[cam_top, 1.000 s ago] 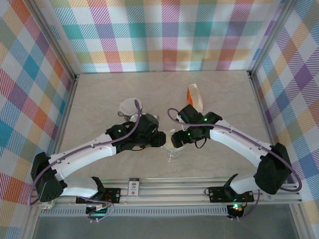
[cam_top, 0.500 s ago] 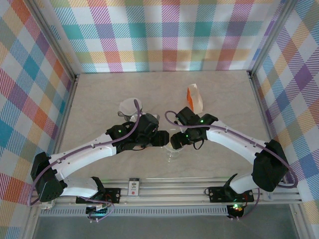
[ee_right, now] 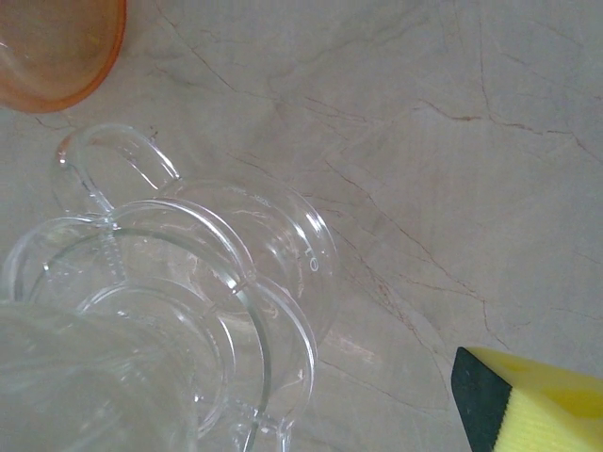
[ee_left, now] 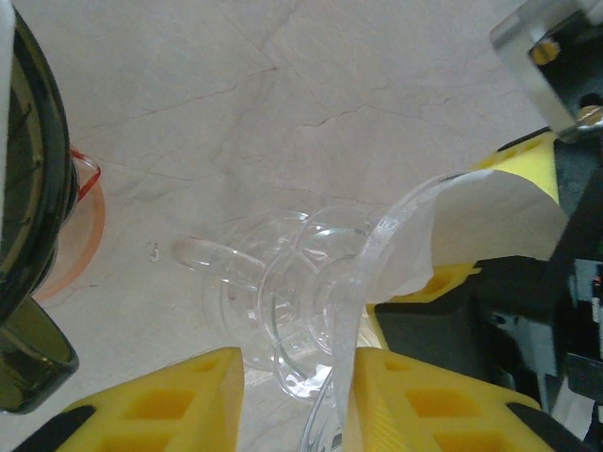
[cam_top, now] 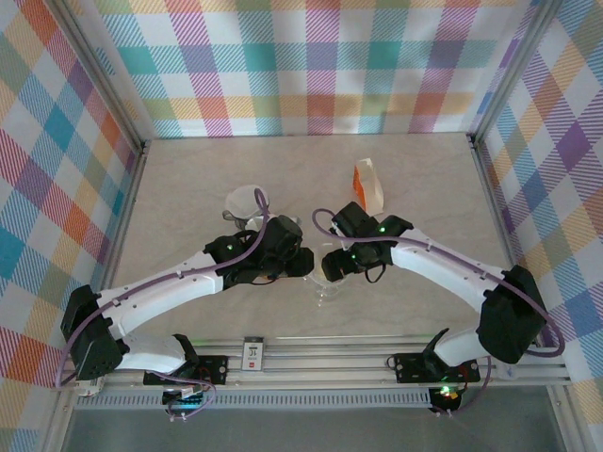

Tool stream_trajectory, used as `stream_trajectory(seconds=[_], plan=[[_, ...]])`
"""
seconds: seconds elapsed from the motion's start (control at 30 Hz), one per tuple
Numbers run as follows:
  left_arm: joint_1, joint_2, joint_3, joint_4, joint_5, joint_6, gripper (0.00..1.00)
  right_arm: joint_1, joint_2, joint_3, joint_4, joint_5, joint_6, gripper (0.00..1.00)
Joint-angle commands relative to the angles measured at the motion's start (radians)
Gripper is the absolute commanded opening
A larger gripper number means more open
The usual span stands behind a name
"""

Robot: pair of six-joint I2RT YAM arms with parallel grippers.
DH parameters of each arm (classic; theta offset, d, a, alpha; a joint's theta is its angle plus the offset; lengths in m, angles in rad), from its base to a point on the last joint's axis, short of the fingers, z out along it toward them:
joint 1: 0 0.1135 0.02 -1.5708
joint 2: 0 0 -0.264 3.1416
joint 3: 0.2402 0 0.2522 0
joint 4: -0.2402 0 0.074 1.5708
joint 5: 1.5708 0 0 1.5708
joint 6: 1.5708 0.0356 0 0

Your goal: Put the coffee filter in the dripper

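**Position of parts.** The glass dripper (cam_top: 327,290) is on the desk (cam_top: 188,179) between the two arms, toward the near edge. Whether it stands level cannot be determined. In the left wrist view its cone rim rises toward the camera. Its ringed base and handle (ee_left: 203,254) lie beyond the rim, to the left. The coffee filter (ee_left: 480,226), white paper, sits at the cone mouth on the right-hand side of the rim. How deep it reaches into the cone cannot be determined.

**Claw state.** The left claw (ee_left: 297,372) is partly open. The cone wall passes between its fingers, close to the right one, with a clear gap on the other side. No clamp is evident. The right claw (cam_top: 331,267) is spread wide, and the filter lies between its yellow pads (ee_left: 537,165). No pinch is evident.

**Governing relation.** The filter lies to the right of the cone axis, nearer the right arm. Judgement: seating it calls for travel down that axis toward the base.

**Obstructions.** Both claws crowd the rim. An orange disc (ee_right: 57,38) and a dark rounded object (ee_left: 28,235) lie beside the handle. An orange-and-white packet (cam_top: 367,185) stands well behind.
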Motion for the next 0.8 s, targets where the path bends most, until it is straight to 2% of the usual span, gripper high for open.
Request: stream_trajectory(seconds=[0.0, 0.47, 0.77], plan=[[-0.008, 0.005, 0.005, -0.038, -0.012, 0.003, 0.35, 0.008, -0.039, 0.043, -0.023, -0.009, 0.016, 0.84], [-0.008, 0.01, 0.001, -0.035, -0.01, 0.002, 0.35, 0.017, 0.04, 0.004, 0.003, 0.018, 0.015, 0.84], [-0.008, 0.01, -0.003, -0.034, -0.009, 0.001, 0.34, 0.017, -0.048, 0.051, -0.023, 0.034, 0.016, 0.85]])
